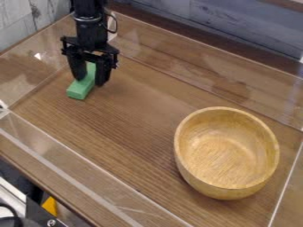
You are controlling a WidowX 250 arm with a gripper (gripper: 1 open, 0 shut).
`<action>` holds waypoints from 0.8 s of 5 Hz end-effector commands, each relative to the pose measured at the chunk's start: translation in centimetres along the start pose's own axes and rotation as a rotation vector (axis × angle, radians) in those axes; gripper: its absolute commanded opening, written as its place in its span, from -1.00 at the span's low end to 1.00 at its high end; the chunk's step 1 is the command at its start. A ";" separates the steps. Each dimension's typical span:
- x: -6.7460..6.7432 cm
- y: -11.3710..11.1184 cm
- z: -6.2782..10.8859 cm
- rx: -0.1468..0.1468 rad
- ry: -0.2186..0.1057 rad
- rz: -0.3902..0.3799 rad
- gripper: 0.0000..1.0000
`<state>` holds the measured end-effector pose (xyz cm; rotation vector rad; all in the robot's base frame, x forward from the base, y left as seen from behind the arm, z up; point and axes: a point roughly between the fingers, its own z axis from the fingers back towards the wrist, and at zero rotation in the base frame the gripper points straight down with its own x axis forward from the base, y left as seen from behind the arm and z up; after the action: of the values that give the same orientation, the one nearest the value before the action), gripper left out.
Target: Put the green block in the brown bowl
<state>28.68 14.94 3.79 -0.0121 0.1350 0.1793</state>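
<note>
At the far left of the wooden tabletop (130, 124), the black gripper (90, 78) points straight down over the green block (80, 89), one finger on each side of it; whether the fingers actually press the block cannot be told. The gripper hides the block's far end, so only its near end shows, resting on the table. The brown bowl (228, 152) sits well apart at the lower right, nothing between them. Clear walls (71, 191) edge the table.
</note>
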 end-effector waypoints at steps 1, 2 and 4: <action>-0.1 -0.8 2.8 0.016 -0.041 -0.007 -1.00; -1.4 -1.5 5.7 -0.019 -0.038 0.032 1.00; -3.8 -3.4 11.3 -0.058 -0.040 -0.082 -1.00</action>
<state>27.14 10.97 13.80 -0.0937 0.1436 0.1055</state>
